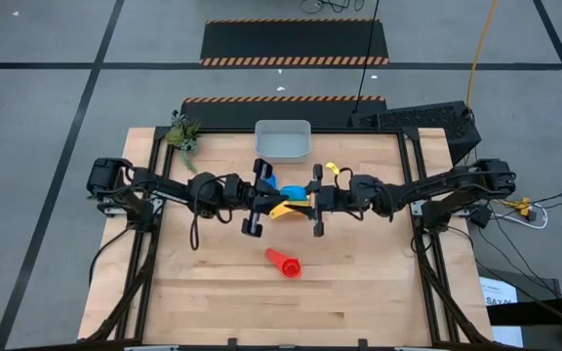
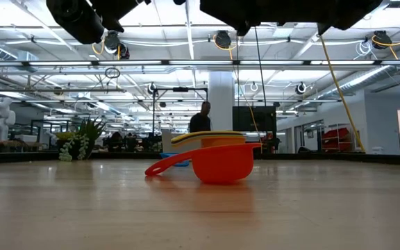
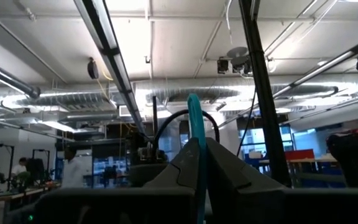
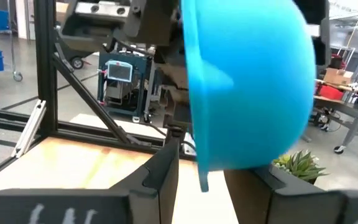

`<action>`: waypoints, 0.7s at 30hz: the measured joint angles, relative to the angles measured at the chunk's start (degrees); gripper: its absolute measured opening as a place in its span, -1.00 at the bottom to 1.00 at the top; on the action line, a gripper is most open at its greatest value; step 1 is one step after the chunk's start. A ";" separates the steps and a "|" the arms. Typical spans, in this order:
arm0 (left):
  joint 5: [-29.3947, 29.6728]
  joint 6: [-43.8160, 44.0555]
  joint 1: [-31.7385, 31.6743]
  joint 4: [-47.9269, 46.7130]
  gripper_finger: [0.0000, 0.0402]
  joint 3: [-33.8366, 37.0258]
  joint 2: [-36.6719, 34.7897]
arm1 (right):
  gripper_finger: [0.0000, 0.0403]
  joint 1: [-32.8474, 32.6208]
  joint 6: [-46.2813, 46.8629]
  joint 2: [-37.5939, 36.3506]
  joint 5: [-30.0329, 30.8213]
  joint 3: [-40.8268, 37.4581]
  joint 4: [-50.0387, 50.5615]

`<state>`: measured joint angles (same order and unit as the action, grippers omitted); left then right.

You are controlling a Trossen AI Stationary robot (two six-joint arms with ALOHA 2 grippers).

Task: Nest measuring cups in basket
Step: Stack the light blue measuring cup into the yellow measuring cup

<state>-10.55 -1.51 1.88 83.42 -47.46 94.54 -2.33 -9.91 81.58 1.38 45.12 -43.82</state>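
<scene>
A light blue measuring cup (image 1: 294,191) hangs in the air over the table's middle, between my two grippers. My left gripper (image 1: 273,192) comes at it from the table's left and is shut on it; my right gripper (image 1: 306,196) comes from the right with the bowl (image 4: 247,81) at its fingertips. Under them a yellow cup (image 1: 282,209) and an orange cup (image 2: 222,143) sit on the table, with a blue cup's handle (image 2: 167,164) beside them. A red cup (image 1: 283,261) lies nearer the front edge. The pale basket (image 1: 283,140) stands at the far edge. My left gripper pinches the light blue cup's thin handle (image 3: 195,121) between its two shut fingers. The handle stands edge-on and sticks out past the fingertips; the cup is clear of the table. My right gripper has the cup's lower rim (image 4: 202,177) reaching down between its fingers, the bowl on its side above them. The bowl hides where the pads meet it.
A small green plant (image 1: 183,134) stands at the table's far left corner. A small yellow piece (image 1: 332,171) shows beside my right gripper; what it is I cannot tell. Bare wood lies to the left and right of the red cup.
</scene>
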 joint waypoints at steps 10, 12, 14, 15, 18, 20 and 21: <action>-0.11 -0.07 0.01 -0.86 -0.92 0.04 0.00 | -0.43 -0.02 -0.02 -0.85 -0.19 -0.02 4.07; -0.18 -0.08 0.01 -0.94 -0.96 0.04 0.00 | -0.43 -0.02 0.04 -1.67 -0.19 -0.04 5.15; -0.65 -0.09 0.01 -1.01 -0.96 0.04 0.00 | -0.43 -0.04 0.05 -2.80 -0.19 -0.04 7.01; -0.79 -0.09 0.01 -0.97 -0.95 0.04 0.00 | -0.43 -0.04 0.10 -3.14 -0.19 -0.04 7.20; -0.87 0.16 -0.21 -0.97 -0.91 0.04 0.00 | -0.43 -0.02 0.15 -3.90 -0.19 -0.04 7.61; -0.89 0.40 -0.38 -0.91 -0.92 0.04 0.00 | -0.44 -0.04 0.09 -4.27 -0.19 -0.04 8.39; -0.90 0.58 -0.48 -0.90 -0.94 0.04 0.00 | -0.45 -0.03 -0.03 -4.28 -0.17 -0.04 8.52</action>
<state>-11.44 -0.93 1.40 82.52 -47.42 94.54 -2.35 -9.94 77.30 1.21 45.08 -35.30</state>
